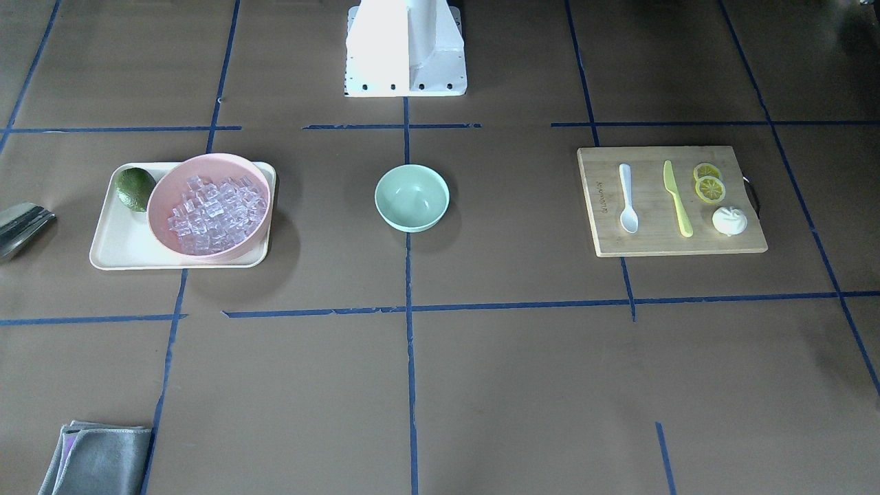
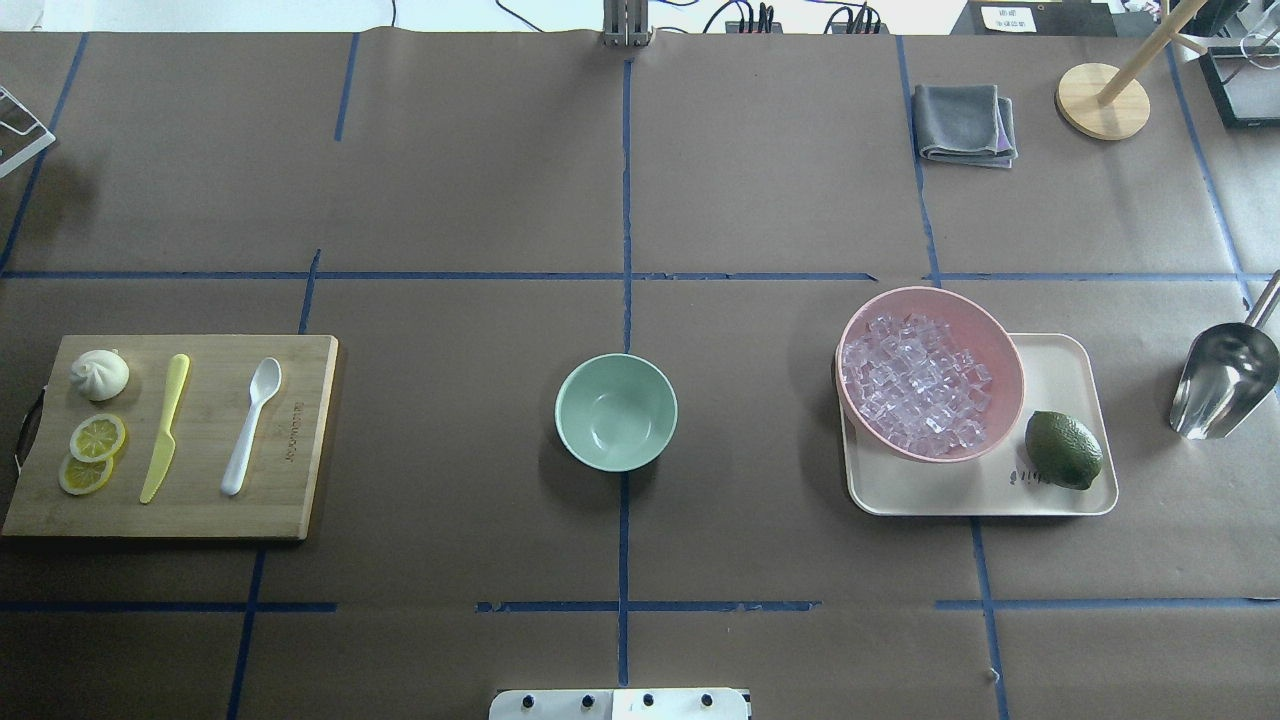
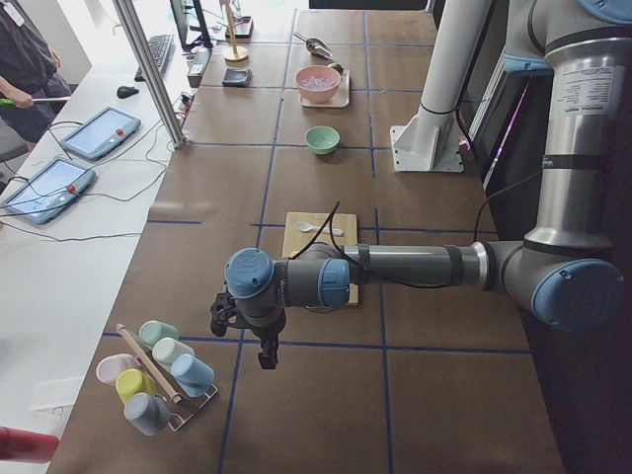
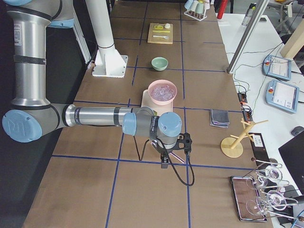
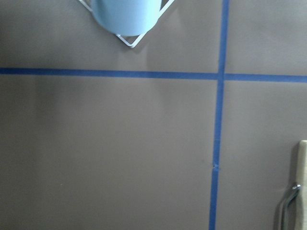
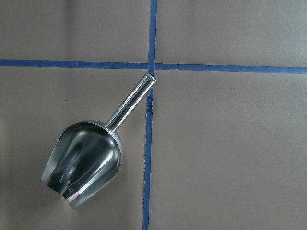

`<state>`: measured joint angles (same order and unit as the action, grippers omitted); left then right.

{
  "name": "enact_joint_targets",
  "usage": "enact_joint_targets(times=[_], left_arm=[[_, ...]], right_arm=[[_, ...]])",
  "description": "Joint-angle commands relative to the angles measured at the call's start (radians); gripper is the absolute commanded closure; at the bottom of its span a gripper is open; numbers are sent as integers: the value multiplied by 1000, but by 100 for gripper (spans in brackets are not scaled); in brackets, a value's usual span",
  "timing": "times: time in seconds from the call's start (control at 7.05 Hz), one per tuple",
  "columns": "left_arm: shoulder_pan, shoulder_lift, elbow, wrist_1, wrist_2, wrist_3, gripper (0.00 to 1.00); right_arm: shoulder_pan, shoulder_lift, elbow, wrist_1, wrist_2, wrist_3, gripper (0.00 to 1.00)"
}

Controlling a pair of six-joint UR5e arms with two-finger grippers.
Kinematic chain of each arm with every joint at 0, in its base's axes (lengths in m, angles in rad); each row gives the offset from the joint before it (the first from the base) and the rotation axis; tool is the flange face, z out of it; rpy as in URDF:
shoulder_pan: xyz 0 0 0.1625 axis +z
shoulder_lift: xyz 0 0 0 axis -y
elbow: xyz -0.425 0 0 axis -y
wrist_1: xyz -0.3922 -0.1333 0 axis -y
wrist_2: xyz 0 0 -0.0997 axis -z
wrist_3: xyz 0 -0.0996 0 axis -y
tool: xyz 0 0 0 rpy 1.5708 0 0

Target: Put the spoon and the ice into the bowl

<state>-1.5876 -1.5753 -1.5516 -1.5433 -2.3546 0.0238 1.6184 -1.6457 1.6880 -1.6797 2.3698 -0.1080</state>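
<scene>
The white spoon point(image 2: 251, 425) lies on a wooden cutting board point(image 2: 300, 440) at the table's left, beside a yellow knife point(image 2: 165, 428). The mint-green bowl point(image 2: 616, 411) stands empty at the centre. The ice point(image 2: 915, 385) is piled in a pink bowl point(image 2: 1008, 350) on a cream tray point(image 2: 1060, 360) at the right. My left gripper point(image 3: 267, 355) shows only in the exterior left view, hanging past the board's end near a cup rack. My right gripper point(image 4: 165, 164) shows only in the exterior right view, past the tray. Both are open.
A metal scoop point(image 2: 1222, 380) lies right of the tray, directly under the right wrist camera point(image 6: 84, 163). A lime point(image 2: 1063, 450) sits on the tray. Lemon slices point(image 2: 92, 452) and a white bun point(image 2: 100, 375) lie on the board. A grey cloth point(image 2: 965, 122) lies far right.
</scene>
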Motion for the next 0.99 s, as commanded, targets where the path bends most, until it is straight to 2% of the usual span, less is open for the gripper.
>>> enact_joint_targets(times=[0.0,0.14,0.43,0.85], left_arm=[[3,-3,-10,-8,-17,-16,0],[8,-44,-8,-30,-12,-19,0],[120,-63,-50,-31,-5,-33,0],[217,-51,-233,-12,-3,-186,0]], right_arm=[[0,3,1,0,0,1,0],[0,3,10,0,9,-1,0],[-3,44,41,0,6,-2,0],[-5,40,28,0,6,-2,0]])
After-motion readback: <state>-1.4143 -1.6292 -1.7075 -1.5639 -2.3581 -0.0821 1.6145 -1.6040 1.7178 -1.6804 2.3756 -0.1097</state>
